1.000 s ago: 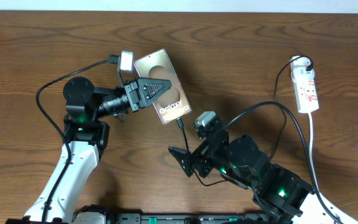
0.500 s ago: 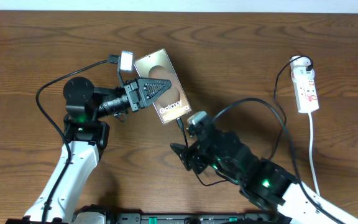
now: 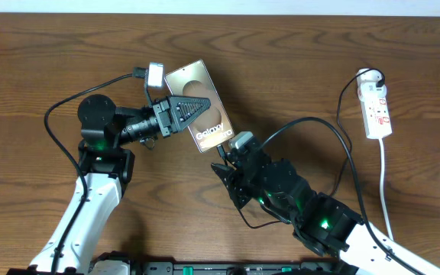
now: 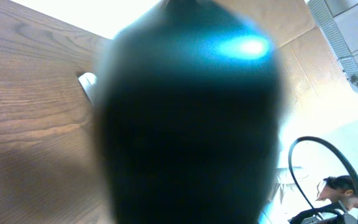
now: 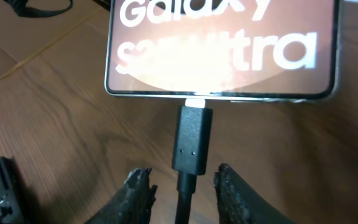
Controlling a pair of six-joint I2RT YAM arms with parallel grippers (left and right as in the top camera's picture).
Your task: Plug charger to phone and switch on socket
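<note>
The phone (image 3: 197,92) is held tilted above the wooden table by my left gripper, its "Galaxy" lettering toward my right arm. My left gripper (image 3: 197,108) lies shut as a black wedge pressed on the screen; a dark blur fills the left wrist view. The charger's black plug (image 5: 191,140) points at the phone (image 5: 222,50), its metal tip meeting the bottom edge; how deep it sits I cannot tell. My right gripper (image 5: 185,177) straddles the cable just behind the plug, its fingers (image 5: 138,190) a little apart from it on both sides. Overhead, the right gripper (image 3: 221,163) sits just below the phone. The socket (image 3: 378,111) lies far right.
A white lead (image 3: 383,183) runs from the socket down the right side. A black cable (image 3: 334,131) arches from my right wrist back along my right arm. Bare wood lies between the phone and the socket.
My right gripper has moved up toward the phone's bottom edge and its jaws have narrowed around the cable behind the plug. The left gripper and phone have stayed put.
</note>
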